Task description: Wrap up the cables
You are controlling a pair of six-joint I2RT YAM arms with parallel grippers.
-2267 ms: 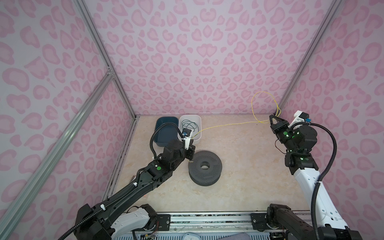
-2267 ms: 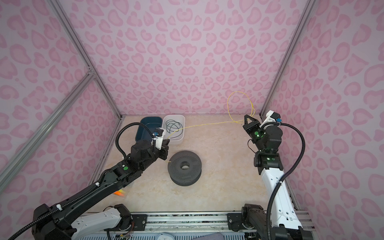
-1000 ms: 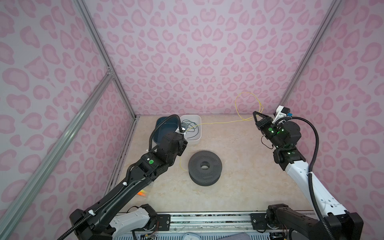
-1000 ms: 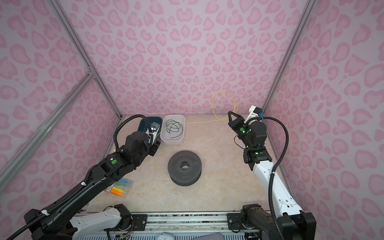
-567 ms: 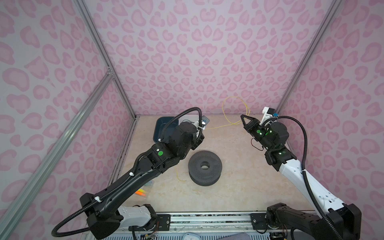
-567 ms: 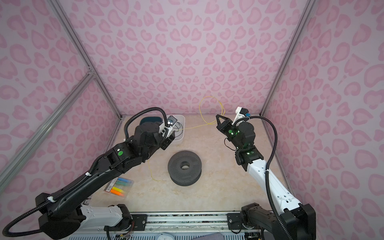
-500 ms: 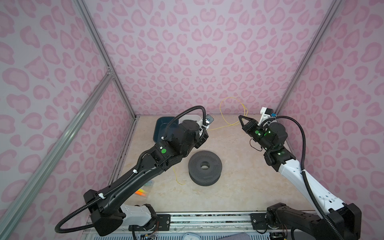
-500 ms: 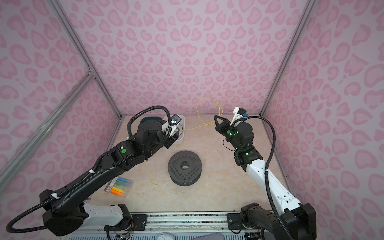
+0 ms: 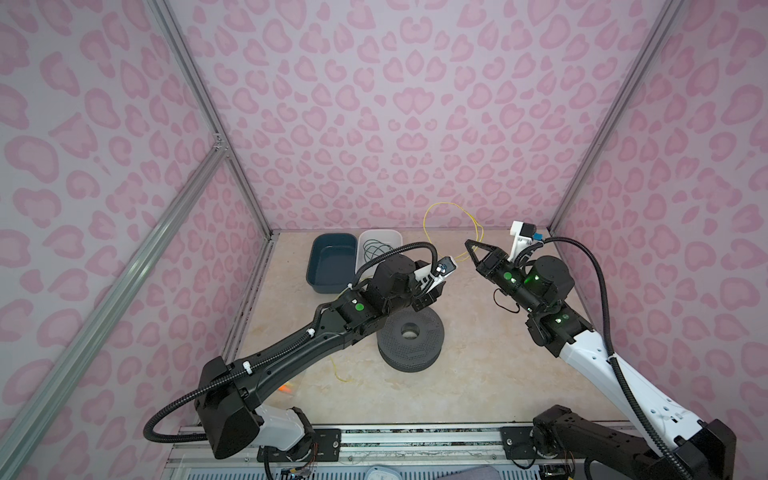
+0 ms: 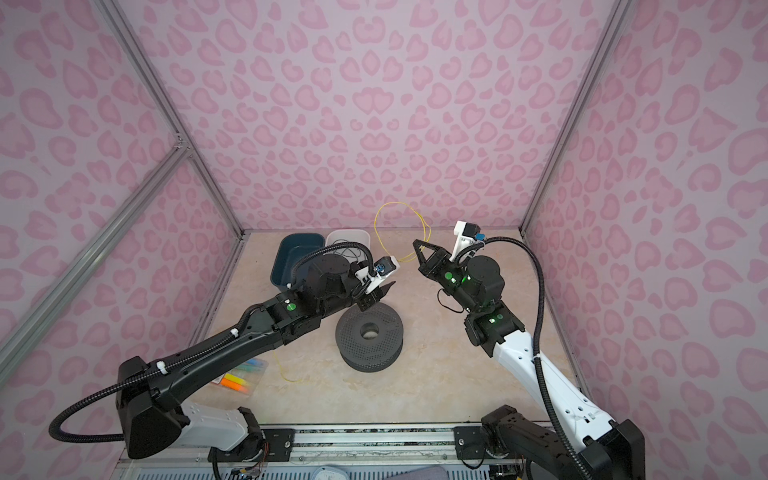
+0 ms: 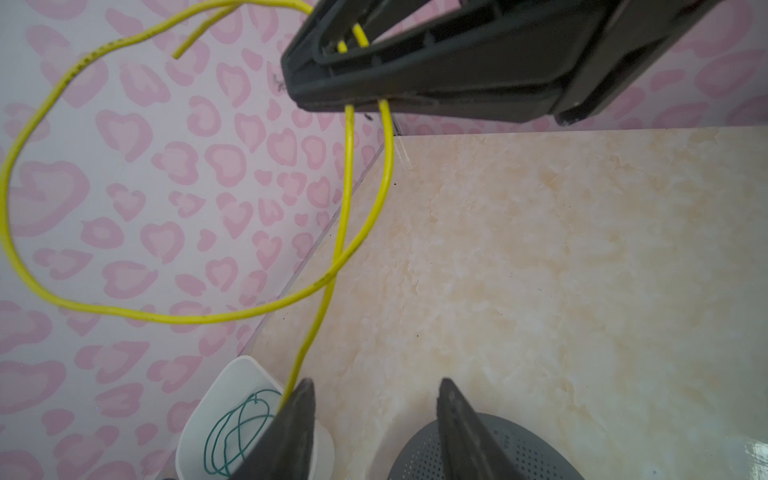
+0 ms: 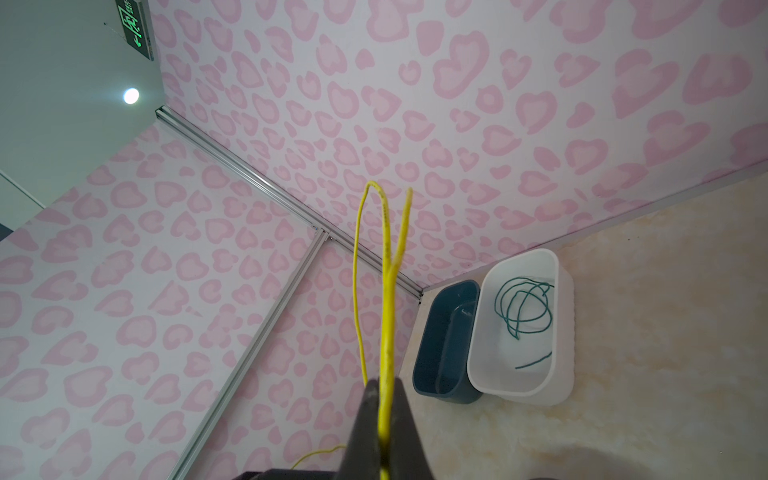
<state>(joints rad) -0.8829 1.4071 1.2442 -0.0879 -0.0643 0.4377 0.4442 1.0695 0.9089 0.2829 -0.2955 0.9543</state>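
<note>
Right end effector (image 9: 468,242) is clamped shut on the yellow cable (image 9: 448,203), pinching two strands together; the right wrist view shows them squeezed between the closed fingers (image 12: 365,415). Above the pinch the cable stands up in a round loop in front of the back wall, cut end pointing upward. Below the pinch one strand runs sideways across the desk (image 9: 478,374) toward the left end effector (image 10: 376,295), so that stretch lies left-right between the two arms. In the left wrist view that strand (image 11: 349,166) reaches the tip of one left finger (image 11: 291,424) and disappears behind it, not visibly between the jaws. Left end effector is open, jaws apart, holding nothing, hovering high above the far edge of the grey spool (image 9: 409,345). A loose yellow tail (image 10: 286,374) lies curled on the desk left of the spool. Green cable (image 12: 496,305) sits coiled inside the white bin (image 9: 380,232) at the back, beside the blue bin (image 9: 332,266), apart from both end effectors.
</note>
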